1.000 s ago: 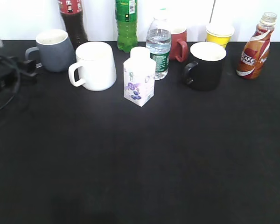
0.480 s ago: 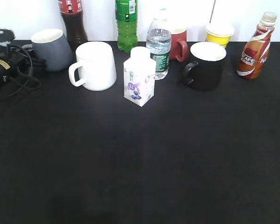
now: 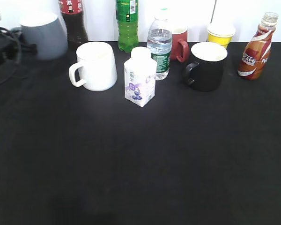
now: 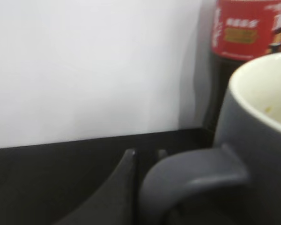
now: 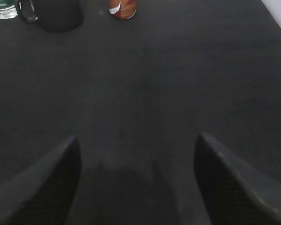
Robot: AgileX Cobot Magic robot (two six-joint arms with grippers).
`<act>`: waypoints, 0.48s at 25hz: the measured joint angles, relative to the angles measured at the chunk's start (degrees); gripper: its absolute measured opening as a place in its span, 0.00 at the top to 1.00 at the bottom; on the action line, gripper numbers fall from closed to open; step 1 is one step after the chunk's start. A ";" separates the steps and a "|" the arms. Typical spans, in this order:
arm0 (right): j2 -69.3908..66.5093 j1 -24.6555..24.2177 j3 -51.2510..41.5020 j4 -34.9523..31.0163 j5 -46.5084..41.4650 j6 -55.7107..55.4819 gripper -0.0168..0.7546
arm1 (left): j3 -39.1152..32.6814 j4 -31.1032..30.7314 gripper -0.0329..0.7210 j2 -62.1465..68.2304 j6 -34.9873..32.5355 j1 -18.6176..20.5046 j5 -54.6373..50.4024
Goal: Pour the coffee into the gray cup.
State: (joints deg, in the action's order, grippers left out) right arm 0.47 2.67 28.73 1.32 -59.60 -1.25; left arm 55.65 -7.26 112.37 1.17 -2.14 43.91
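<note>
The gray cup (image 3: 43,35) is at the far left, blurred and raised off the black table, next to the cola bottle. My left gripper (image 3: 24,43) is shut on its loop handle; in the left wrist view the handle (image 4: 192,176) lies between my fingertips (image 4: 129,157) and the cup (image 4: 260,122) fills the right side, pale inside. The coffee bottle (image 3: 255,47) stands upright at the far right with its cap off. My right gripper (image 5: 136,145) is open and empty well above bare table, with the coffee bottle (image 5: 122,8) far ahead of it.
Along the back stand a cola bottle (image 3: 73,21), a green soda bottle (image 3: 127,23), a water bottle (image 3: 159,44), a red mug (image 3: 179,43) and a yellow cup (image 3: 220,34). A white mug (image 3: 94,65), a milk carton (image 3: 140,77) and a black mug (image 3: 206,65) stand in front.
The gray cup has risen off the table and shifted slightly left, held by my left gripper, which came in from the left onto its handle. Everything else is unmoved.
</note>
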 joint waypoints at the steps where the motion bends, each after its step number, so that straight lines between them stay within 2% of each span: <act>1: 0.00 0.00 0.00 0.00 0.00 0.00 0.22 | -2.88 0.00 0.87 -3.05 0.00 0.00 0.65; 5: 0.00 0.00 0.00 0.00 0.00 0.00 0.22 | -15.69 -0.17 0.87 -18.43 0.00 0.00 2.23; 7: 0.00 0.00 0.00 0.00 0.00 0.00 0.22 | -21.63 -2.48 0.87 -26.56 0.00 0.00 -0.30; 11: -3.21 0.00 1.01 -0.18 2.41 0.00 0.22 | -28.47 -5.18 0.87 -40.28 1.66 0.00 -6.78; 12: -5.49 0.00 1.20 -0.66 5.92 0.00 0.22 | -29.40 -5.24 0.87 -42.52 2.99 0.00 -7.11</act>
State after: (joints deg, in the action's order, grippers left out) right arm -5.02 2.67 29.93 0.66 -53.68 -1.25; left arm 26.25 -12.49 69.86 4.16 -2.14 36.80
